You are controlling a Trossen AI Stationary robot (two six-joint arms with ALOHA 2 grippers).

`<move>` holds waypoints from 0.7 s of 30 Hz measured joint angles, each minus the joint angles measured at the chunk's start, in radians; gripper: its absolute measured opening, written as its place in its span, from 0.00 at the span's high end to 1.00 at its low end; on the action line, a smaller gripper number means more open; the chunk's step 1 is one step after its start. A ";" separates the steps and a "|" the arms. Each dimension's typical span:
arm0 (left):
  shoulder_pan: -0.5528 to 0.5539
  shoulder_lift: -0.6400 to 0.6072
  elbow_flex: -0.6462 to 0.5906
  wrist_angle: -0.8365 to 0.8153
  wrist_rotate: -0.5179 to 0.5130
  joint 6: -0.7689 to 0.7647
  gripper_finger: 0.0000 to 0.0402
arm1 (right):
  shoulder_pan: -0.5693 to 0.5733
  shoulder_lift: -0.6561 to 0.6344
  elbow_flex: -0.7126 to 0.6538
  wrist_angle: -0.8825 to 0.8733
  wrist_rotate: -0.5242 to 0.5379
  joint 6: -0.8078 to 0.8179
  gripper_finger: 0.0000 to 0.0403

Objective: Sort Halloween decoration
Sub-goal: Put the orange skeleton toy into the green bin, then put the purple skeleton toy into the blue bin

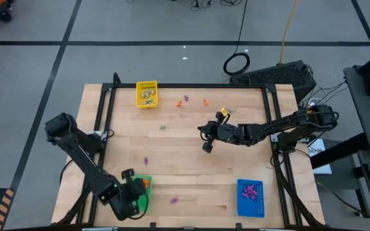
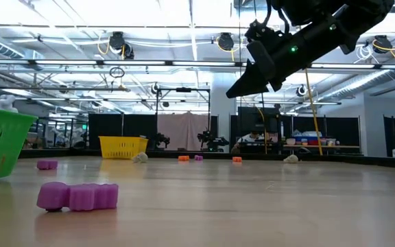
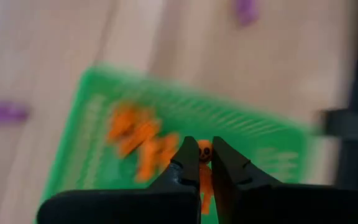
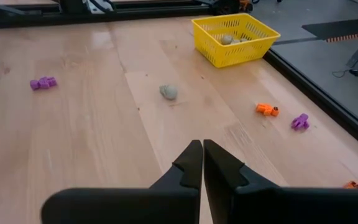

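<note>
My left gripper (image 3: 204, 148) hangs over the green tray (image 3: 92, 124) at the table's near left (image 1: 145, 192), shut on a small orange figure (image 3: 205, 180). Several orange trinkets (image 3: 135, 134) lie in that tray. My right gripper (image 4: 202, 152) is shut and empty, raised above the table's middle (image 1: 206, 146). On the wood ahead of it lie a beige-grey trinket (image 4: 169, 92), a purple one (image 4: 43, 83), an orange one (image 4: 266, 110) and another purple one (image 4: 300, 121). The yellow tray (image 1: 147, 94) holds beige-grey pieces; the blue tray (image 1: 250, 197) holds purple ones. My left gripper pinches the orange figure between its two fingertips (image 3: 185, 163). The figure's head (image 3: 204, 150) shows at the tips and its body runs back between the fingers. It is lifted clear, above the green tray.
More orange trinkets (image 1: 186, 99) lie near the far edge, and loose purple ones (image 1: 146, 160) (image 1: 173, 200) lie near the table's front. In the low view a purple trinket (image 2: 77, 195) lies close to the camera. Black frame rails run along the table's sides.
</note>
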 joint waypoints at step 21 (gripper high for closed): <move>0.023 0.030 0.010 -0.102 0.135 -0.013 0.57 | 0.000 0.000 0.000 -0.023 0.000 0.029 1.00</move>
